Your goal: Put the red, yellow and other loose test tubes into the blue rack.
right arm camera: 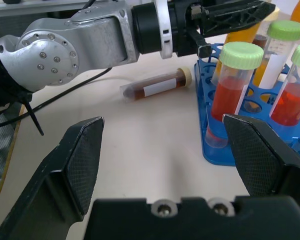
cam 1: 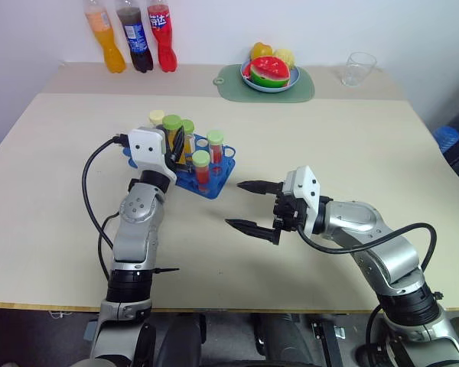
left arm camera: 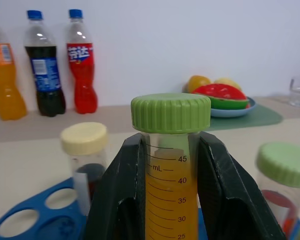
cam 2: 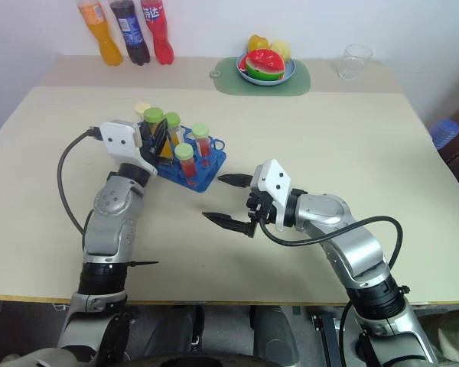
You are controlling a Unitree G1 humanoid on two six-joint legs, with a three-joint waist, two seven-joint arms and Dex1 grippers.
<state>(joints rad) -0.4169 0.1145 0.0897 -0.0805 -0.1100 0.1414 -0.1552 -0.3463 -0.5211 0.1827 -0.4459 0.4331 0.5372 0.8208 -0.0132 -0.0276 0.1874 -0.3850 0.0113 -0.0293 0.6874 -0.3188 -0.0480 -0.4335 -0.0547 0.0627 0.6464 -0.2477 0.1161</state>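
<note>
On the table [cam 1: 329, 138], upright yellow tube [left arm camera: 171, 200] in left pincer [left arm camera: 170, 200]

The left arm reaches forward and up from the near edge of the worktop [cam 1: 53, 153], forearm rising steeply, white wrist housing at the top. The left hand [left arm camera: 172, 165] is clamped, its two black fingers [left arm camera: 117, 195] pressed flat against either side of a yellow-orange test tube [left arm camera: 171, 200], gripping just under the cap and holding it upright. The right arm comes in from the right, elbow bent, forearm angled across toward the left. The right hand [cam 1: 247, 205] points sideways, about level, its fingers spread wide with nothing between them, hovering above the worktop.
</note>
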